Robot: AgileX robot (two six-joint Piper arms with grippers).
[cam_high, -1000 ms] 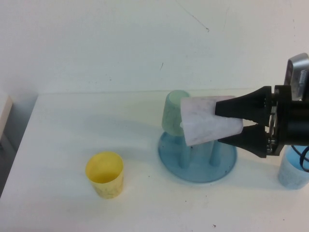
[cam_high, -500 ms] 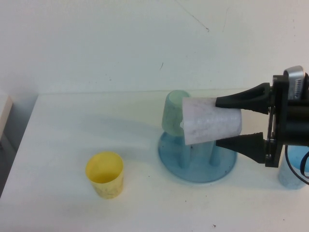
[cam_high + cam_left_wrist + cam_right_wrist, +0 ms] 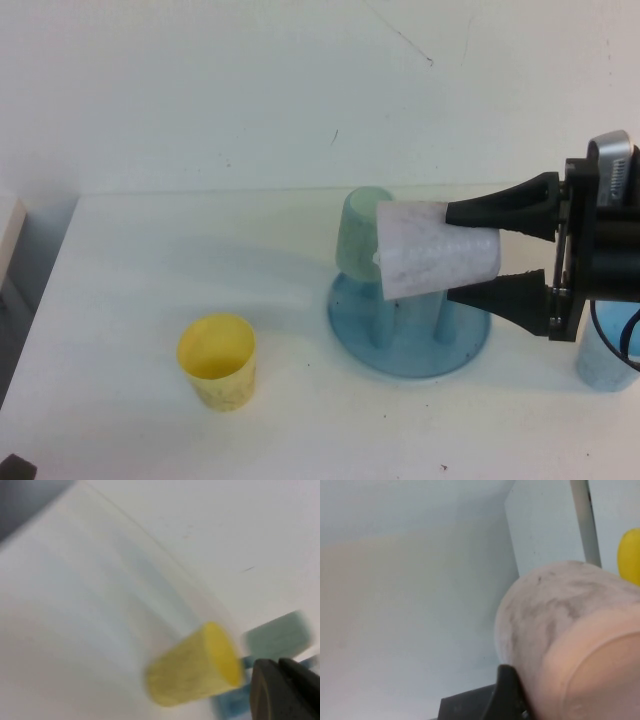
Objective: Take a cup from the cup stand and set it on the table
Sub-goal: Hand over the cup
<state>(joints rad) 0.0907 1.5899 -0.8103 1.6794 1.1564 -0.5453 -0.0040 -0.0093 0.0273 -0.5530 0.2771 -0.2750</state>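
Note:
The pale pink cup (image 3: 430, 250) hangs tilted on a peg of the blue cup stand (image 3: 410, 340), its open mouth toward the pale green cup. My right gripper (image 3: 450, 254) reaches in from the right, closed on the cup, with one black finger above the cup and one below it. In the right wrist view the pink cup (image 3: 570, 630) fills the frame beside one black finger (image 3: 507, 690). My left gripper (image 3: 285, 690) shows as dark fingers close together, empty, away from the stand; only a dark corner of that arm (image 3: 12, 466) shows in the high view.
A pale green cup (image 3: 360, 240) sits upside down on another peg. A yellow cup (image 3: 217, 360) stands upright on the white table (image 3: 150, 270) at the front left. A blue cup (image 3: 603, 365) stands at the right edge under my right arm.
My right gripper's fingers have turned but are still around the pink cup, which stays on its peg. A dark part of the left arm has come into the high view's bottom left corner.

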